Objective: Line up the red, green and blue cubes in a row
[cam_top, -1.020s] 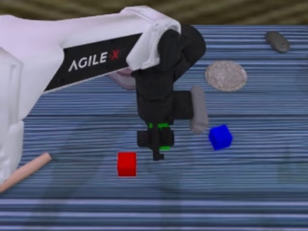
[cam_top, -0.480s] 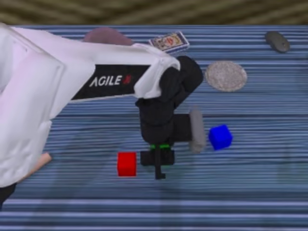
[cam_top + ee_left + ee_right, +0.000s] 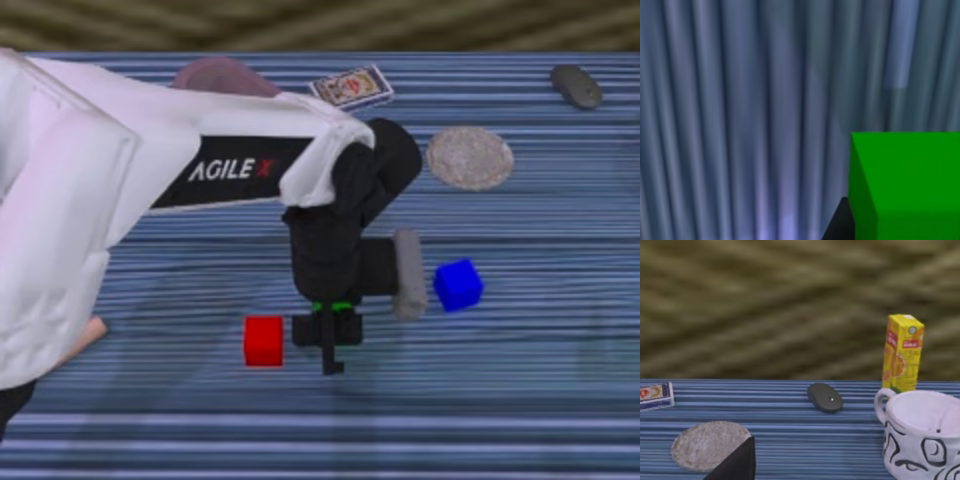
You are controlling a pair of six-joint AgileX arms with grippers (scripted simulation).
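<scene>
Three small solid-coloured cubes are on a blue striped table (image 3: 560,400).

Item: bright red cube (image 3: 263,340), lower centre-left of the top view, resting on the table.

Item: bright green cube (image 3: 332,306), just right of the red one and apart from it; only a thin green sliver shows under the black wrist. The left wrist view shows its top and one side up close (image 3: 905,185) with a dark finger edge against it.

Item: deep blue cube (image 3: 458,285), right of centre, slightly higher in the frame than the other two.

Item: left gripper (image 3: 330,335), low at frame centre, closed around the green cube.

Item: right arm, not visible from above. Whether its gripper is open or closed cannot be told.

Progress, as judged: red and green look nearly aligned, with green not yet released. Blue is out of line and probably remains to be moved.

Obscured: most of the green cube, and whether it touches the table.
</scene>
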